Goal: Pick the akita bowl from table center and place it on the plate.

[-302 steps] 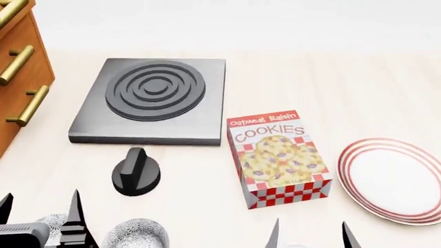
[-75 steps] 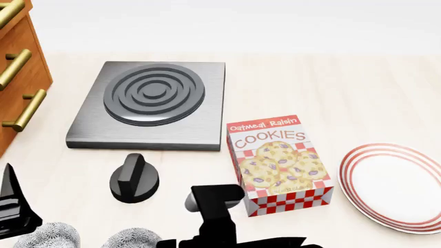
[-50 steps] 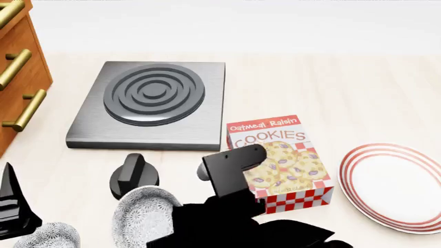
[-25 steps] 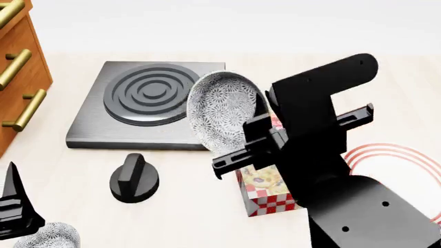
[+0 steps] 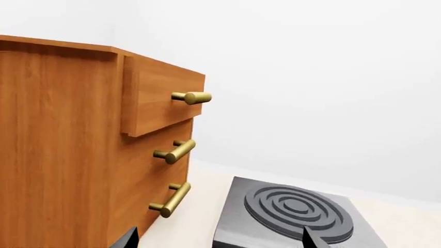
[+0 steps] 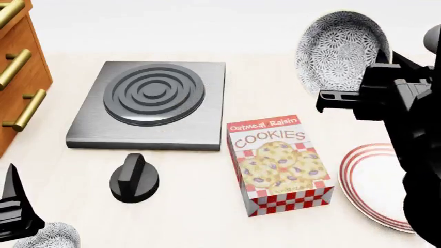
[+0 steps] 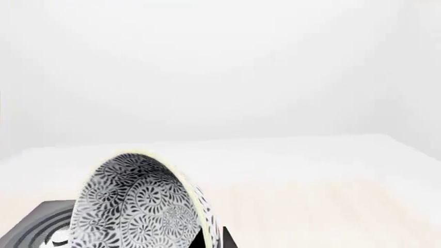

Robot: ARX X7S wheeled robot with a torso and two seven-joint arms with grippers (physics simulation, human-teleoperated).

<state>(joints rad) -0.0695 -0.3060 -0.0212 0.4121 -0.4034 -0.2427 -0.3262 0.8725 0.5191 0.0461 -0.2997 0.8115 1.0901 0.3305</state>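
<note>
The right gripper [image 6: 375,64] is clamped on the rim of the speckled grey-and-white akita bowl [image 6: 342,49], held high and tipped on edge, beyond the red-ringed white plate [image 6: 375,186]. Half a second ago it was over the cookie box [image 6: 281,163]. Left gripper [image 6: 14,206]: open and empty.

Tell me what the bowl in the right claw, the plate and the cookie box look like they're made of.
The akita bowl, held tilted in the right claw, looks like glazed ceramic: a dense dark floral pattern on white, thin rim. The plate looks like glazed white ceramic with red rings painted at its rim. The cookie box looks like printed cardboard: flat faces, sharp edges. As a render, all of this is a guess.
</note>
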